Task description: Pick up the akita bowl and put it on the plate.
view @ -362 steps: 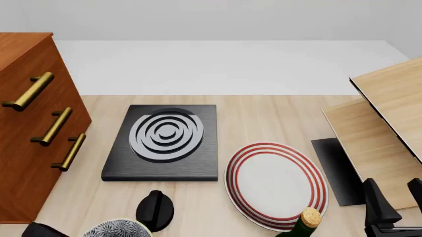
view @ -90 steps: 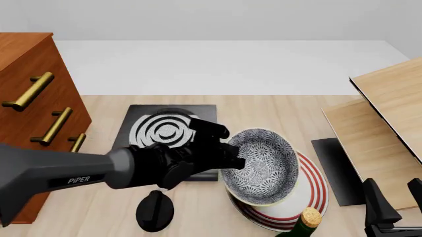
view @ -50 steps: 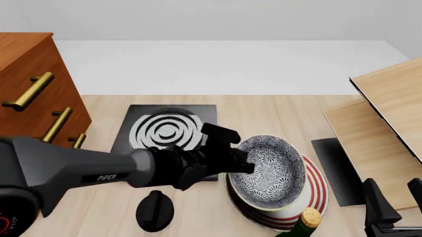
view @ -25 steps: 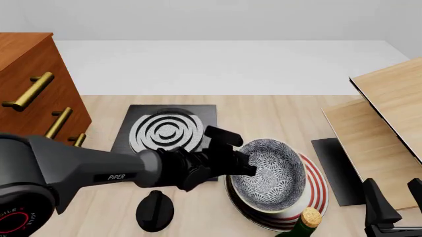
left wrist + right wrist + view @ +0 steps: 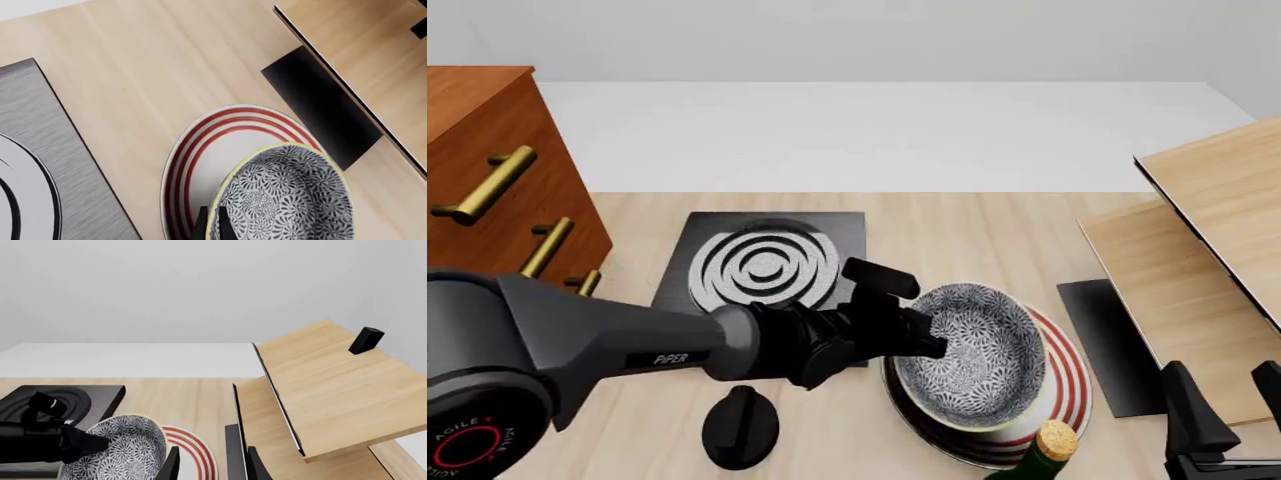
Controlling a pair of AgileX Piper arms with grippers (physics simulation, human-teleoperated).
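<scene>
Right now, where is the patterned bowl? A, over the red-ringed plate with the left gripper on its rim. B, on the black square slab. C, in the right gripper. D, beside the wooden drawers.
A: the akita bowl sits over the plate, with the left gripper pinching its near rim.

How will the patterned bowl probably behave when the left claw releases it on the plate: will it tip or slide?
The akita bowl looks rigid and glazed, so probably a little slippery. The left claw pinches only its near rim, and it sits tilted over the plate; on release it will likely rock, then settle. Its deep round shape suggests it should not tip over.
</scene>
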